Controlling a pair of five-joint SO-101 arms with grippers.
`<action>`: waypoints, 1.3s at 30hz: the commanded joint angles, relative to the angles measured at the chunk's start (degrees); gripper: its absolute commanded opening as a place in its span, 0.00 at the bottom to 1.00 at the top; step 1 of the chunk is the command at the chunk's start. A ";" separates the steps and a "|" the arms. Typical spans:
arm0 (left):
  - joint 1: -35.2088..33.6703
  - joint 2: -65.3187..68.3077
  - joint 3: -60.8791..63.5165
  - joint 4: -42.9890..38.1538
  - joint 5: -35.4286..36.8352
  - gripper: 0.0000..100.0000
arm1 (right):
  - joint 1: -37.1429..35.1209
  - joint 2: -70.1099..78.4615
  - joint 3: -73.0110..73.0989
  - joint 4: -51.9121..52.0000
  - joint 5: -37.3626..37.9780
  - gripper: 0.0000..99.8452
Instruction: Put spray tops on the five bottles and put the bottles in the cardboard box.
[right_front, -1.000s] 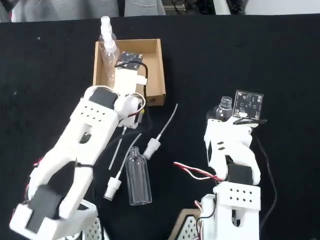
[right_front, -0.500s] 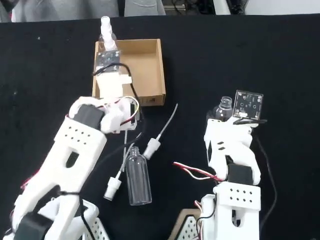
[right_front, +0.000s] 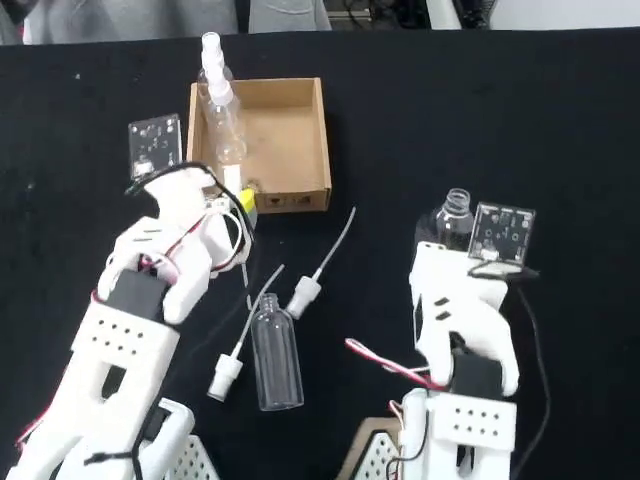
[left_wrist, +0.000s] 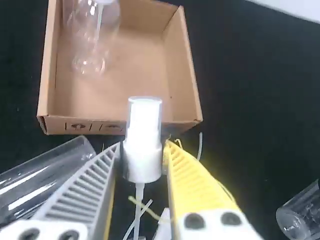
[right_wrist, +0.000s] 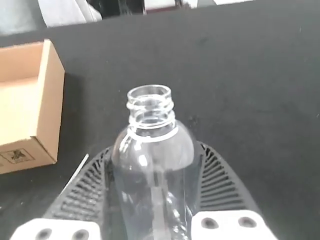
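Pinches a white spray top (left_wrist: 143, 145) in the left gripper (left_wrist: 142, 150), grey and yellow fingers pressed against its collar from both sides. Points the head of that top toward the cardboard box (left_wrist: 182, 75), thin tube trailing back toward the wrist, long axis in line with the fingers. Hangs just off the box's near wall, at 6 o'clock of its left corner in the high view; touching the wall or not, cannot tell.

Inside the box, lying along the wall at 9 o'clock: two capped bottles (right_front: 222, 110), long axes 12 to 6, nozzle ends toward 12 and one poking past the far rim.

Clamps an open bottle (right_wrist: 152, 165) in the right gripper (right_wrist: 154, 150), dark fingers closed around its shoulders. Stands upright, threaded neck up, no top on it. Sits at about 3 o'clock on the black table (right_front: 520, 100), at 4 o'clock of the box and well apart from it.

Flat at 7 o'clock of the table: a bare bottle (right_front: 276, 352), neck toward 12, base toward 6. At 1 o'clock of its neck, just beside it, a first loose top (right_front: 304, 293), tube aimed toward 1 o'clock. At 9 o'clock of its body, a second loose top (right_front: 225, 376), tube likewise running toward 1 o'clock and ending next to the neck.
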 joint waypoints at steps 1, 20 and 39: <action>-2.07 -4.66 1.10 -3.96 3.43 0.03 | -0.88 -6.73 1.19 -0.88 0.70 0.09; -10.33 -18.64 13.23 -20.40 19.87 0.03 | -9.58 -23.25 9.63 -0.88 5.89 0.09; -9.63 -32.97 21.49 -21.98 32.26 0.03 | -18.90 -23.25 12.26 -0.88 13.54 0.09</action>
